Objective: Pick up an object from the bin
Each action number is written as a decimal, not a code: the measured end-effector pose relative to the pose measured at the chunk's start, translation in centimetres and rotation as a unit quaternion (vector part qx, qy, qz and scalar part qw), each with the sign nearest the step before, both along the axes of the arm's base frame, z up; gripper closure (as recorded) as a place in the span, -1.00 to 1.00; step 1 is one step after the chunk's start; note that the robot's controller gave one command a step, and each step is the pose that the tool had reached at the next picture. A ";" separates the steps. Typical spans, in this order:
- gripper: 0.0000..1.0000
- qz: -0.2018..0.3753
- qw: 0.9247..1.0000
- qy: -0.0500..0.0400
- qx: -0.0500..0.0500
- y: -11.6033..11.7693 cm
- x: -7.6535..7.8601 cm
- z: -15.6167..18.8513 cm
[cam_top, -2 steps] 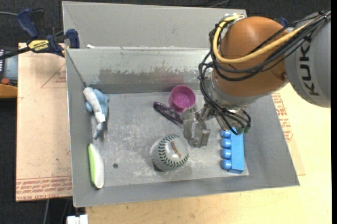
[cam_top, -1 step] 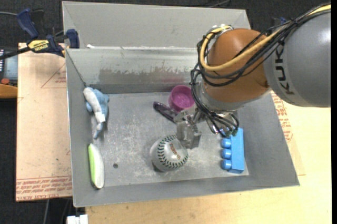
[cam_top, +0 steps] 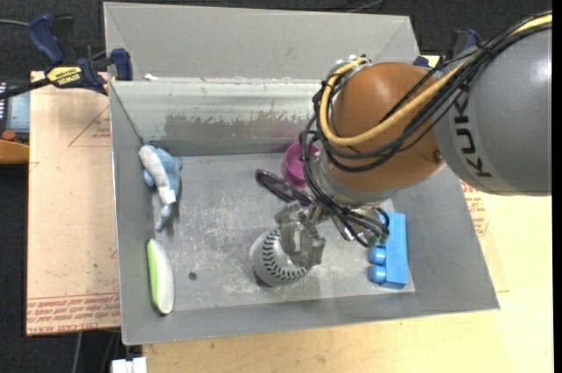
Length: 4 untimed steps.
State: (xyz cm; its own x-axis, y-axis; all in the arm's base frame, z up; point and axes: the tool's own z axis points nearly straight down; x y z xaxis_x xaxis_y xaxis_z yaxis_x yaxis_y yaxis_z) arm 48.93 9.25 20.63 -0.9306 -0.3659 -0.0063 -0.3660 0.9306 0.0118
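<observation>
Grey ribbed cup (cam_top: 274,264) beneath end effector (cam_top: 303,245)

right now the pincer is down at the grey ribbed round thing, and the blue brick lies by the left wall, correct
Not quite: in the camera view the blue brick lies by the right wall, not the left. The pincer is down at the grey ribbed round thing.

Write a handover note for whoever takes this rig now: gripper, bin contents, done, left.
Gripper: low at front middle of the bin, at the grey ribbed round thing; grip unconfirmed.
Nearby: blue studded block at view's right, pink thing and dark purple piece behind.
View's left: pale blue toy, green-white stick.
Done: nothing lifted.
Left: grasp, lift out.
</observation>
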 end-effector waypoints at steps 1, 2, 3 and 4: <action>1.00 -0.057 0.998 -0.004 -0.001 -2.1 3.8 -3.9; 1.00 -0.015 1.000 -0.001 0.000 -0.7 1.4 -2.4; 1.00 -0.063 0.998 -0.005 0.001 -0.1 3.9 -6.1; 1.00 -0.100 0.995 -0.002 0.002 -1.6 1.5 -4.4</action>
State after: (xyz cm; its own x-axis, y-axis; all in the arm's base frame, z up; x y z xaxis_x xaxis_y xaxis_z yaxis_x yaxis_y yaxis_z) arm 50.47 7.67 16.22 -0.9847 -0.1741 -0.0104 -0.1742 0.9846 0.0139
